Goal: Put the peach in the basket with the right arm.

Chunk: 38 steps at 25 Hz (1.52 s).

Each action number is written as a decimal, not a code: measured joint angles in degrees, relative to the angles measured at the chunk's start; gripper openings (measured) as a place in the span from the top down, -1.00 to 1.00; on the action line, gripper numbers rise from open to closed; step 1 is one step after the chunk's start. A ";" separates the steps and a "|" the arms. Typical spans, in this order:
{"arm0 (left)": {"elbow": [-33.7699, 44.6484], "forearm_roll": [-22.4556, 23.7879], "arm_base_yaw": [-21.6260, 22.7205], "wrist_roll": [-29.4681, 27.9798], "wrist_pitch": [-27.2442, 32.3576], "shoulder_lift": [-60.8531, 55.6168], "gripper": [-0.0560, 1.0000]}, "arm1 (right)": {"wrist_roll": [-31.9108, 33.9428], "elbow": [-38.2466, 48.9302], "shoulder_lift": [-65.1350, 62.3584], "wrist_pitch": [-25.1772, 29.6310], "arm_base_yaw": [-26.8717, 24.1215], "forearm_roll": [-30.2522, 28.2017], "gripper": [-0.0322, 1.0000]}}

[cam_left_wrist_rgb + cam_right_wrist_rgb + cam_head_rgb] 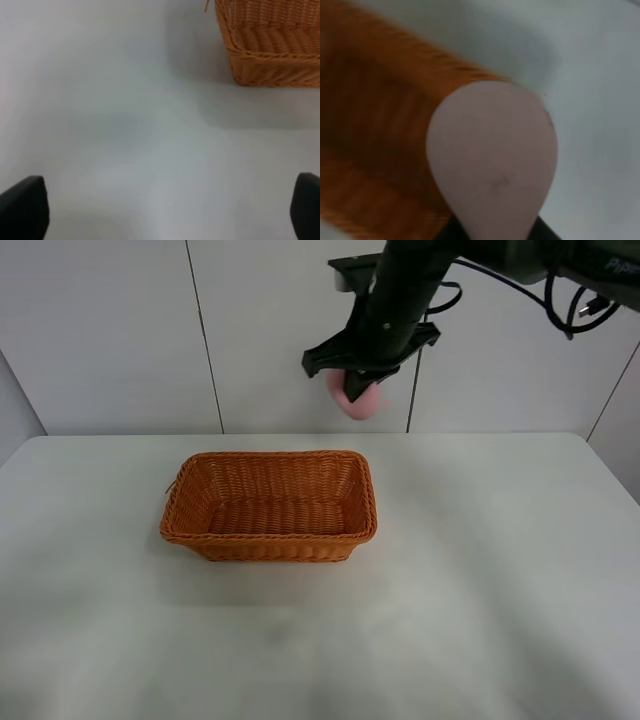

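Note:
The pink peach (358,402) hangs high in the air, above and behind the basket's far right corner, with my right gripper (360,380) shut on it. In the right wrist view the peach (492,160) fills the middle, with the blurred orange-brown basket (375,130) to its left. The woven basket (270,506) stands on the white table, nothing inside it. My left gripper (165,210) is open high over bare table; only its two dark fingertips (22,205) show at the frame's corners. A corner of the basket (270,45) lies ahead of it.
The white table (480,580) spreads wide around the basket, with a pale panelled wall (110,330) behind it. Black cables (560,290) hang from the right arm at the upper right.

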 joint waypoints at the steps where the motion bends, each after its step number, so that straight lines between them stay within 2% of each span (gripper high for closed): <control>1: 0.00 0.00 0.00 0.00 0.00 0.00 -0.99 | 0.00 0.00 0.34 -0.25 1.80 0.33 0.94; 7: 0.00 0.00 0.00 0.00 0.00 0.00 -0.99 | 0.00 0.00 5.85 -5.26 8.32 0.33 0.94; 12: 0.00 0.00 0.00 0.00 0.00 0.00 -0.99 | 0.00 0.00 13.18 -11.35 8.77 0.33 0.93; 15: 0.00 0.00 0.00 0.00 0.00 0.00 -0.99 | 0.00 0.00 17.10 -12.78 8.51 0.33 0.84; 18: 0.00 0.00 0.00 0.00 0.00 0.00 -0.99 | 0.06 0.00 19.27 -12.73 8.50 0.33 0.55; 22: 0.00 0.00 0.00 0.00 0.00 0.00 -0.99 | 0.26 -0.14 19.84 -12.47 8.50 0.33 -0.12; 24: 0.00 0.00 0.00 0.00 0.00 0.00 -0.99 | 0.57 -1.13 19.84 -12.10 8.38 0.33 -0.31; 27: 0.00 0.00 0.00 0.00 0.00 0.00 -0.99 | 1.12 -4.84 19.84 -9.31 7.56 1.12 -0.38; 31: 0.00 0.00 0.00 0.00 0.00 0.00 -0.99 | 1.43 -14.31 19.88 -1.86 5.66 1.06 -0.40; 34: 0.00 0.00 0.00 0.00 0.00 0.00 -0.99 | 1.56 -19.79 18.84 -0.59 4.13 0.85 -0.40; 38: 0.00 0.00 0.00 0.00 0.00 0.00 -0.99 | 1.73 -22.00 15.74 -0.32 2.33 0.33 -0.40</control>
